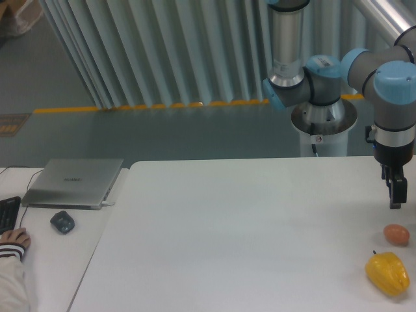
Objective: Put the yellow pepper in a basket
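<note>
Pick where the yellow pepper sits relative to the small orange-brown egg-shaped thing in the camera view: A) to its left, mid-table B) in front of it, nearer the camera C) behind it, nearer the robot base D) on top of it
B: the yellow pepper lies lower in the frame than the orange-brown egg-shaped thing, nearer the camera, and the two are apart.

Even, cool, diffuse light is washing the scene, casting only faint shadows. Focus is looking slightly soft throughout, white table [247, 247] reading bright
</note>
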Action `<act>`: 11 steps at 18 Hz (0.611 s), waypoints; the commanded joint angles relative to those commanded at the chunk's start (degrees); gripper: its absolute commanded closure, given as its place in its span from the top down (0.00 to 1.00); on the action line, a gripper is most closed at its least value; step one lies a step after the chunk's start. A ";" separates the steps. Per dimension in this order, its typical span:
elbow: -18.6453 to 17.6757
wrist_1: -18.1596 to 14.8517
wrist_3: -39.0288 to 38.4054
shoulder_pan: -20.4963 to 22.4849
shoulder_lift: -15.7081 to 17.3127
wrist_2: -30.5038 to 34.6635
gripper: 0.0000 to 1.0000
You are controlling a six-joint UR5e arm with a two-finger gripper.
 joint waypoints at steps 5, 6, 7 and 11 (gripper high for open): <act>-0.17 0.00 0.00 0.00 0.09 0.09 1.00; -0.52 0.09 -0.44 0.00 0.00 0.00 1.00; -0.62 0.00 -1.57 0.26 0.09 0.00 1.00; -0.97 -0.18 -13.94 0.09 0.26 0.09 1.00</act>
